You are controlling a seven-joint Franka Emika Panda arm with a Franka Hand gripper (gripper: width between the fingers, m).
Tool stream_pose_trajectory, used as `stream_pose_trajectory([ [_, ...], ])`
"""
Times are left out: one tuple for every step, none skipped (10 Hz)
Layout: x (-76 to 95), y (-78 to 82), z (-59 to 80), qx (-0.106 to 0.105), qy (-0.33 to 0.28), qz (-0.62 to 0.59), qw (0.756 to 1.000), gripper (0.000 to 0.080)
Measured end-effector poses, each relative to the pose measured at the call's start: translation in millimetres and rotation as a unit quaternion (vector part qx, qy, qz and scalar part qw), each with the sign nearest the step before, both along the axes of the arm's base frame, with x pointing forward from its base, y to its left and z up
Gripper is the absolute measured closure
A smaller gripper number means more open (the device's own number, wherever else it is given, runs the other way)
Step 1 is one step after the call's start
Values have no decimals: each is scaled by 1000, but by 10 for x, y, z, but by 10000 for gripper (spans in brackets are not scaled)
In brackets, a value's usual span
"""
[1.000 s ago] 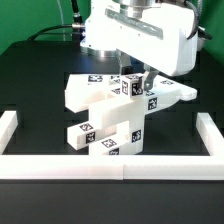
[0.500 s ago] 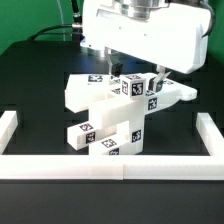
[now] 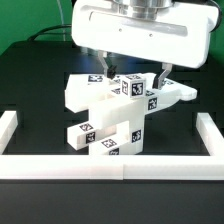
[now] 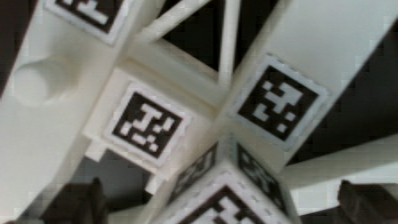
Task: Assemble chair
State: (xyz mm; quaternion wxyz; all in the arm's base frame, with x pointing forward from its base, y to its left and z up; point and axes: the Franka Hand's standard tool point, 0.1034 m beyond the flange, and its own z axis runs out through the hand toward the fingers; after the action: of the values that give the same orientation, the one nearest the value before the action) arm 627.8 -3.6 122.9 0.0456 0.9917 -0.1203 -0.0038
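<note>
The chair parts sit in a matte-white cluster with black-and-white tags at the table's middle. They are a wide flat slab (image 3: 88, 95), a stacked leg frame (image 3: 112, 135) and a small tagged block (image 3: 134, 86) on top. My gripper (image 3: 134, 73) hangs just above that block, open, with one finger on each side and clear of it. In the wrist view the block's tagged corner (image 4: 228, 190) stands between my dark fingertips (image 4: 79, 202), and my gripper (image 4: 226, 206) holds nothing. Tagged slabs (image 4: 146, 125) lie below.
A low white border wall (image 3: 110, 165) runs along the near edge and both sides (image 3: 8, 125). The table top (image 3: 40, 70) is black. The arm's large white hand housing (image 3: 135, 35) hides the arm's base behind the parts.
My fingers have spread apart from around the small block, and the hand has stayed at the same height. The block and the other parts stay where they were.
</note>
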Motion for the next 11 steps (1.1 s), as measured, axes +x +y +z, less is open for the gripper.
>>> stream_pose_trajectory([
  [15, -6, 3, 0, 0, 43, 999, 151],
  [25, -12, 7, 0, 0, 77, 997, 151],
  [27, -21, 8, 0, 4, 124, 992, 151],
  [27, -22, 8, 0, 6, 149, 989, 151],
  [27, -24, 8, 0, 8, 169, 986, 151],
  [28, -26, 7, 0, 11, 200, 980, 151],
  [28, -27, 6, 0, 11, 208, 978, 151],
  [28, -29, 7, 0, 11, 208, 978, 151],
  [28, -29, 7, 0, 11, 207, 978, 351],
  [28, -29, 7, 0, 11, 207, 978, 351],
  [28, -29, 7, 0, 11, 206, 978, 506],
])
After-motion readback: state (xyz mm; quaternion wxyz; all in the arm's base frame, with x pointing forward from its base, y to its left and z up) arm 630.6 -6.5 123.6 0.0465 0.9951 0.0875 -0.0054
